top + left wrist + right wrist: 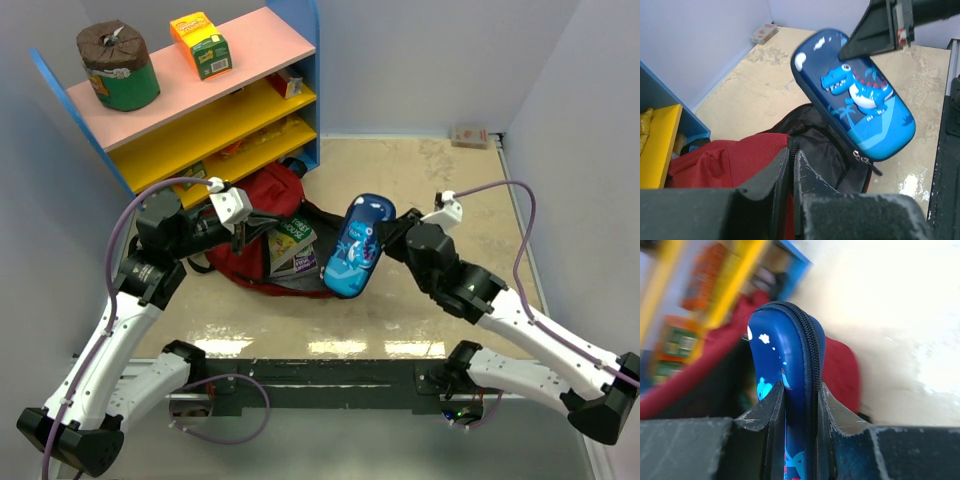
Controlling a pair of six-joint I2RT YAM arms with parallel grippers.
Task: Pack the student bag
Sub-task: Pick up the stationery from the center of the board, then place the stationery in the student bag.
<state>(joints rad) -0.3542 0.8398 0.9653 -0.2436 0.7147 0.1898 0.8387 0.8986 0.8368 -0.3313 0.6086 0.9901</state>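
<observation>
The red bag (272, 192) is lying open just in front of the shelf (200, 120). The left gripper (243, 232) is pinching the bag's rim, jaws nearly together. The right gripper (387, 232) is clamping a blue pencil case (356, 248) above the bag's mouth, beside the books (292, 246) inside.

The left arm (105, 345) is rising from its base at the near left, bending at the elbow and reaching right toward the middle, its wrist lying roughly level. The left pincer (243, 228) is pinching the rim of the student bag (268, 192), its jaws nearly together. The right arm (535, 335) is stretching from the near right, leaning left and far. The right pincer (388, 234) is clamping the blue pencil case (356, 245) by its flat sides, holding it lifted and tilted.
</observation>
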